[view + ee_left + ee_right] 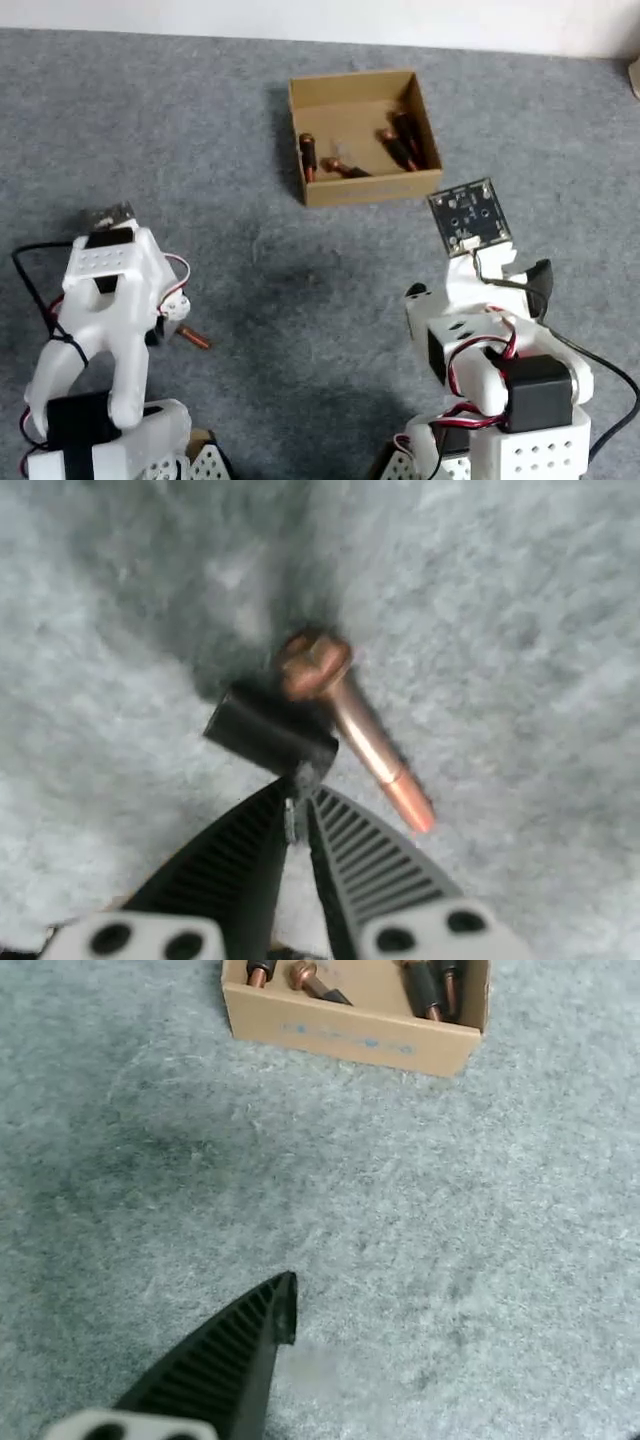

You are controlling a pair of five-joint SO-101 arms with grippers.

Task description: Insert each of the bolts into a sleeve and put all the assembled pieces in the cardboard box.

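Black ribbed fingers (pixel 240 850) of the left gripper (pixel 300 800) are drawn in to a narrow slit, and the tips look pinched on the near rim of the sleeve (pixel 268 735). It is a short, dark, matte tube. Pressed against its far corner is the bolt (pixel 350 720), copper-coloured and shiny, with a broad flanged head and a shaft that slants away to a tapered tip. Whether the shaft runs through the sleeve, I cannot tell.

From above, that copper tip (pixel 192 338) pokes out just beside the left arm (pixel 110 290), near the front of the table. Grey carpet (pixel 300 290) lies open on all sides of it, a wide bare stretch between the two arms and on toward the far side. There it ends at a pale strip (pixel 300 15).

The right gripper (pixel 282 1308) hangs over bare carpet, well short of the box. It is wide open.

The cardboard box (pixel 365 190) sits at the far middle, top open, walls upright, just ahead of the right arm (pixel 480 330). Inside lie the assembled pieces (pixel 398 148), about four copper bolts in dark sleeves. Two are toward one side wall and two toward the other.
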